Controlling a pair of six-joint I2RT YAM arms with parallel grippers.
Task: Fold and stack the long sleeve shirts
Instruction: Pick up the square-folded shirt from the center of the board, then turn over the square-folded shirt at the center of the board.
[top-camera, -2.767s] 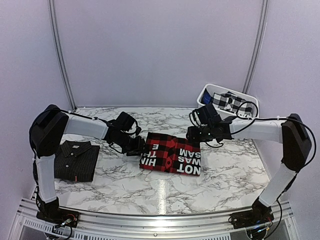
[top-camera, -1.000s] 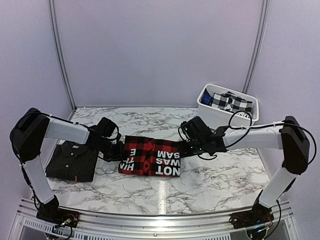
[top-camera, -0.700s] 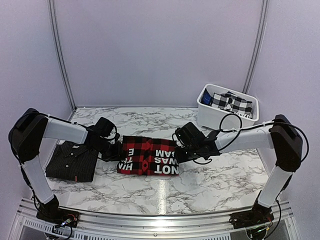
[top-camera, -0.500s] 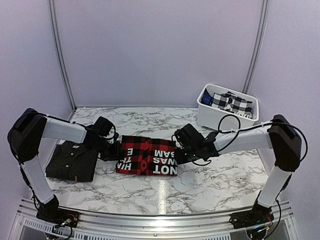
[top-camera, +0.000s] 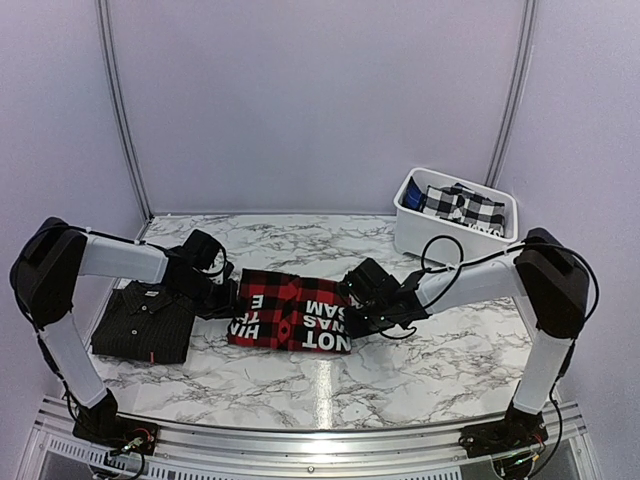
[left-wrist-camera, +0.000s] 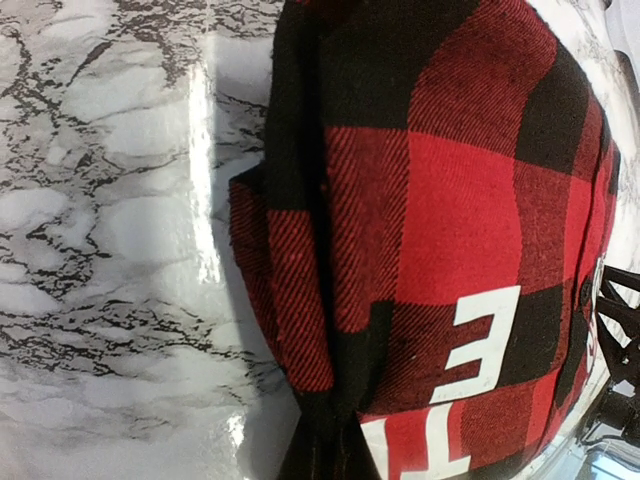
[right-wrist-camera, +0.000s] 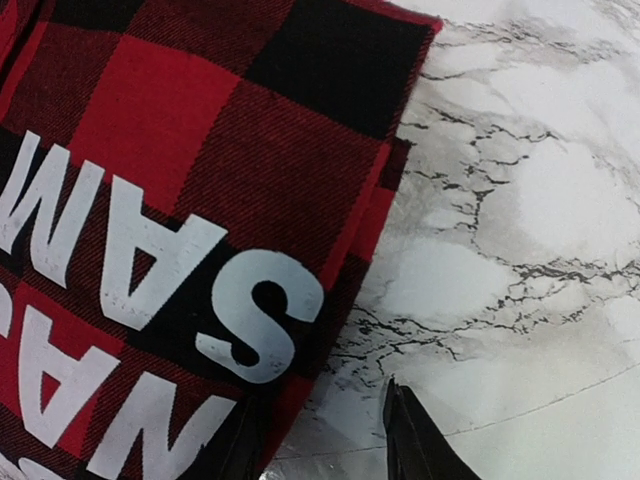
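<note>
The red-and-black flannel shirt (top-camera: 290, 312) lies folded on the marble table, white letters facing up. The black pinstriped shirt (top-camera: 145, 322) lies folded at the left, its red tag at the front edge. My left gripper (top-camera: 222, 297) is at the flannel's left edge; in the left wrist view its fingers (left-wrist-camera: 322, 455) are closed on a pinch of flannel (left-wrist-camera: 440, 200). My right gripper (top-camera: 352, 307) is at the flannel's right edge. In the right wrist view it (right-wrist-camera: 320, 440) stands open, one finger over the flannel (right-wrist-camera: 180, 200), the other over bare marble.
A white bin (top-camera: 428, 237) with black-and-white checked cloth (top-camera: 458, 205) stands at the back right. Grey walls close the back and sides. A metal rail runs along the near table edge (top-camera: 320, 440).
Both grippers and the flannel shirt between them have slid left across the table, toward the black shirt. The black shirt has not moved.
</note>
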